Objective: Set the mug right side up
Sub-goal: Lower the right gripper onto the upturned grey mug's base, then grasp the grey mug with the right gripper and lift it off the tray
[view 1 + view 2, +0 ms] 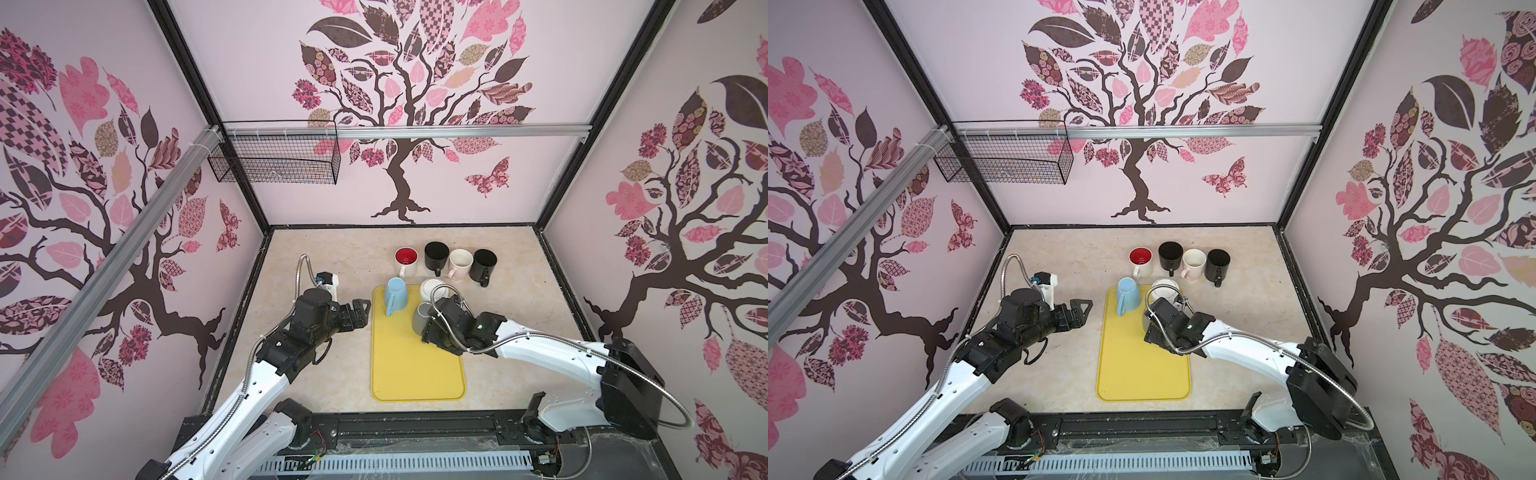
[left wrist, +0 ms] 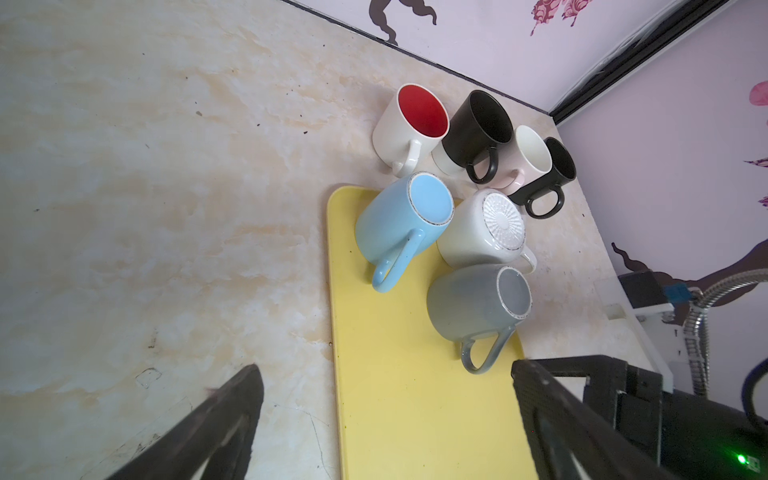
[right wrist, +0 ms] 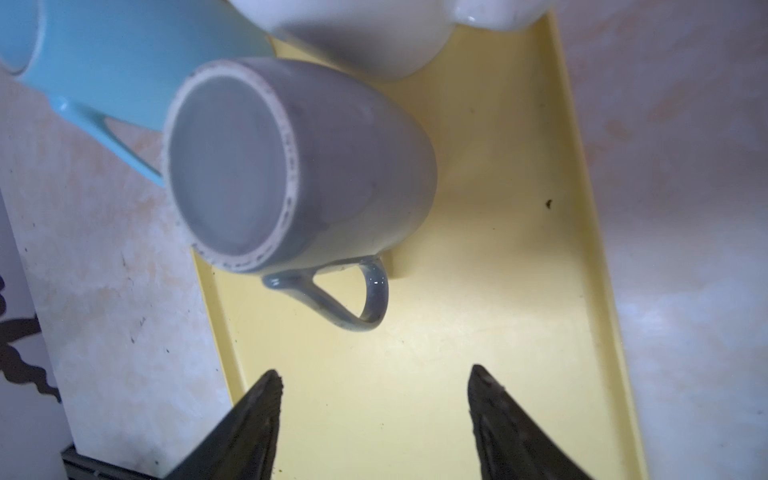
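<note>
- The grey mug (image 3: 299, 166) stands base up, mouth down, on the yellow tray (image 3: 478, 291). Its long axis is vertical.
- It shares the far end of the tray with 2 other inverted mugs: the blue mug (image 1: 395, 295) just beside it and the white mug (image 1: 432, 289) just behind it.
- A row of 4 upright mugs (image 1: 436, 253) stands on the table (image 1: 332, 374) beyond the tray.
- The right hand (image 3: 374, 376) is the nearer one. Its fingers stand apart with nothing between them, only bare tray.
- The grey mug lies just ahead of that hand, not yet touched.
- The mug's handle (image 3: 365, 299) sticks out toward the right hand, roughly in line with the gap between the fingers.
- In both top views the right wrist covers most of the grey mug, so how close the fingertips are is hard to tell there.
- The left hand (image 1: 361, 311) hangs wide open and empty over the table just off the tray's left edge. It is nearer the blue mug than the grey one.
- Judgement: the grey mug is probably the one to turn, and the right arm is placed for it. The move depends on going straight forward onto the handle or the body behind it. Little room is left on the blue mug's side.
</note>
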Tool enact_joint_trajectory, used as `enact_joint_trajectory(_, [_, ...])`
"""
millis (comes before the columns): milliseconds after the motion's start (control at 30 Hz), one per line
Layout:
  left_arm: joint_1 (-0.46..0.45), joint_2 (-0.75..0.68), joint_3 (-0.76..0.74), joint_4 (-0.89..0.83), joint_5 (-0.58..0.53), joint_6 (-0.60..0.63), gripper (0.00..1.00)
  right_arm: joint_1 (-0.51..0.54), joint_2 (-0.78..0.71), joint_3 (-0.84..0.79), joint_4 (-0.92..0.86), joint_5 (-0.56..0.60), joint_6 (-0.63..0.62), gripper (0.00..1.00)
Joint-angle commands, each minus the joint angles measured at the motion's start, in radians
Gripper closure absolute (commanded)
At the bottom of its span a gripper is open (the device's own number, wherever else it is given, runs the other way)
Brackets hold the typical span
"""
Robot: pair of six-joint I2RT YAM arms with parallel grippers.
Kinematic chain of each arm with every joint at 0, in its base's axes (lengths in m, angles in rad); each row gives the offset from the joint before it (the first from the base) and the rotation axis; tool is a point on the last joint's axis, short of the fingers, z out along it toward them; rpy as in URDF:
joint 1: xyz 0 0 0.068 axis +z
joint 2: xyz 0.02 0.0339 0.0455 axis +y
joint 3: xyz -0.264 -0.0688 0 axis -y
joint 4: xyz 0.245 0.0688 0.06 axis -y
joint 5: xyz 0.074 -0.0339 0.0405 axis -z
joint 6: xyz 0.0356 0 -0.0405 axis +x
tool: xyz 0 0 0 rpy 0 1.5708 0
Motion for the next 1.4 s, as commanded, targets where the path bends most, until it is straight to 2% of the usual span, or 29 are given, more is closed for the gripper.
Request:
enact_joint_trajectory(0, [0.002,0.007,-0.03,0.034,0.023,0.004,0.03,-0.002,-0.024,0.058,-0.035,0.057,-0.184,0.31])
enact_joint_trajectory(233, [0.003,0.021,-0.036,0.054,0.037,0.002,0.03,-0.002,0.067,0.174,-0.148,0.126,-0.265,0.37])
enact_joint_trajectory(400, [0.003,0.026,-0.038,0.056,0.045,0.005,0.03,-0.002,0.137,0.172,-0.126,0.088,-0.263,0.39])
enact_joint_trajectory(867, [0.003,0.038,-0.036,0.06,0.056,0.008,0.03,-0.002,0.244,0.153,-0.07,0.102,-0.234,0.49])
enact_joint_trajectory(1367, [0.003,0.04,-0.039,0.062,0.063,0.009,0.04,-0.003,0.274,0.171,-0.055,0.134,-0.256,0.54])
